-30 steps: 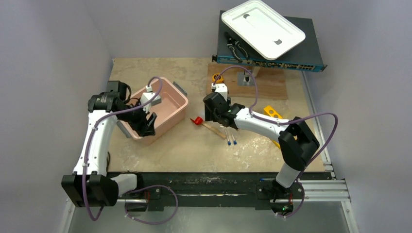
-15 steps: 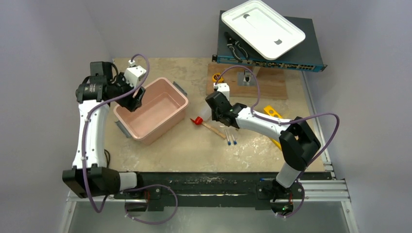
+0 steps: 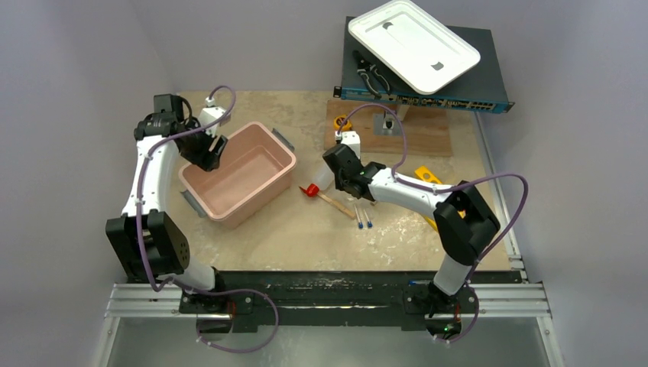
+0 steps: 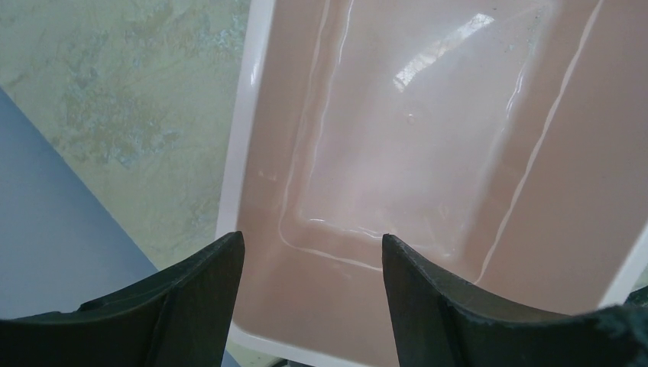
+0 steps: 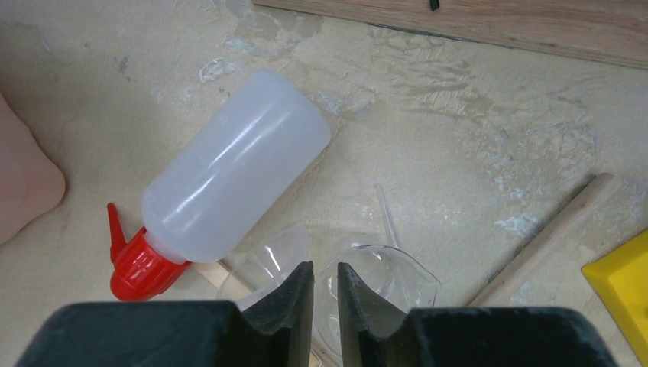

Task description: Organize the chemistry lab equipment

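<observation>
Left jaws: spread wide, empty, hanging over pink tub (image 4: pixel 252 115).
Right jaws: closed to a narrow slit at the rim of clear glassware (image 5: pixel 397 275); whether they grip it cannot be told.
Squeeze bottle (image 5: pixel 229 180): lying on bench (image 5: pixel 458 138), just ahead-left of right jaws.
Wooden stick (image 5: pixel 542 237), yellow rack (image 5: pixel 619 294): to their right.
Blue-tipped tubes (image 3: pixel 364 216): near right jaws, apart.

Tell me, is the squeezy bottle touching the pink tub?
Apart. The right wrist view shows a strip of bare table between the squeeze bottle's red nozzle and the pink tub's corner.
</observation>
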Robot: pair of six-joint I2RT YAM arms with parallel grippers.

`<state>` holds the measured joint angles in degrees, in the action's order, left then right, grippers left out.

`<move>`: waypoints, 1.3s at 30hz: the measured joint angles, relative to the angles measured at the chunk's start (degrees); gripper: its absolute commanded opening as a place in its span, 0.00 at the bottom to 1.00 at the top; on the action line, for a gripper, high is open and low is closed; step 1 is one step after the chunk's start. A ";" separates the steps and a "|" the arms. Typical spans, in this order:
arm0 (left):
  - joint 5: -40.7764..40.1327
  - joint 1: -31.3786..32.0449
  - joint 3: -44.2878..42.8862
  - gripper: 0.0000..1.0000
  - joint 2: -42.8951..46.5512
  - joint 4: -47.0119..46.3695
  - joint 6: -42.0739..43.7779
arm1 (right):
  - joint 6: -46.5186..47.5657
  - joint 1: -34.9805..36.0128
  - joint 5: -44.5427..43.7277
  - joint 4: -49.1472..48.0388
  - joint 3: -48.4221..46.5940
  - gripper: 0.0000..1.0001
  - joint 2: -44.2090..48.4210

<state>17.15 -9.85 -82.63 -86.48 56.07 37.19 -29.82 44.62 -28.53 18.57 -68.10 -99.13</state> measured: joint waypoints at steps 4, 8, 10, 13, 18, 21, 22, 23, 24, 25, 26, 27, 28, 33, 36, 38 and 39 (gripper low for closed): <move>-0.04 -0.76 0.11 0.64 -2.19 -0.92 0.13 | 0.33 -0.07 0.00 -0.09 0.00 0.09 -0.90; -0.17 -1.40 1.42 0.64 -3.85 -2.08 0.09 | 0.79 -0.07 0.00 -0.15 0.00 0.01 -1.99; -0.50 -1.40 2.38 0.65 -4.07 -2.58 0.02 | 1.16 -0.04 0.00 -0.20 0.00 0.00 -2.08; -1.16 -1.40 4.44 0.68 -3.91 -4.26 -0.24 | 1.60 -0.07 -0.04 -0.22 0.00 0.00 -2.08; -0.61 -1.40 4.83 0.71 -2.89 -4.70 -2.21 | 1.81 -0.07 -0.02 -0.22 0.02 0.00 -2.05; -0.31 -1.40 2.54 0.71 -2.16 -4.55 -4.42 | 1.79 -0.07 -0.04 -0.46 0.15 0.00 -1.99; -0.76 -1.40 1.70 0.71 -1.99 -5.31 -5.18 | 1.77 -0.07 -0.04 -0.57 0.26 0.00 -1.95; -1.66 -1.40 0.98 0.72 -1.92 -6.38 -6.08 | 1.73 -0.07 -0.04 -0.66 0.39 0.00 -1.88; -2.84 -1.40 0.28 0.72 -1.92 -7.41 -6.73 | 1.64 -0.07 -0.04 -0.79 0.57 0.00 -1.70; -3.98 -1.40 -0.42 0.72 -2.12 -8.26 -7.67 | 1.57 -0.07 -0.07 -0.81 0.79 0.00 -1.49; -4.76 -1.40 -1.01 0.73 -2.43 -8.63 -8.13 | 1.55 -0.07 -0.04 -0.81 0.98 0.00 -1.27; -5.84 -1.38 -1.86 0.73 -2.97 -8.90 -8.96 | 1.53 -0.07 -0.04 -0.68 1.16 0.00 -0.96; -7.19 -1.25 -2.82 0.73 -3.89 -9.25 -9.66 | 1.51 -0.07 -0.04 -0.44 1.25 0.00 -0.63; -11.87 -0.20 -3.65 0.72 -8.81 -10.14 -11.10 | 1.57 -0.07 -0.02 1.31 1.31 0.00 1.99; -13.09 0.22 -3.65 0.67 -11.69 -9.92 -11.13 | 1.66 -0.04 -0.02 2.08 1.31 0.00 4.90; -13.11 0.24 -3.63 0.61 -12.83 -9.49 -11.08 | 1.84 0.00 -0.02 2.84 1.22 0.00 7.34; -12.96 0.24 -3.54 0.55 -13.05 -9.25 -11.08 | 1.90 0.04 0.00 3.39 0.96 0.00 8.48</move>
<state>4.19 -9.61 -86.17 -99.53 46.83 26.11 -27.92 44.66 -28.53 21.96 -67.13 -90.65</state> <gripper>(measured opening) 0.655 0.008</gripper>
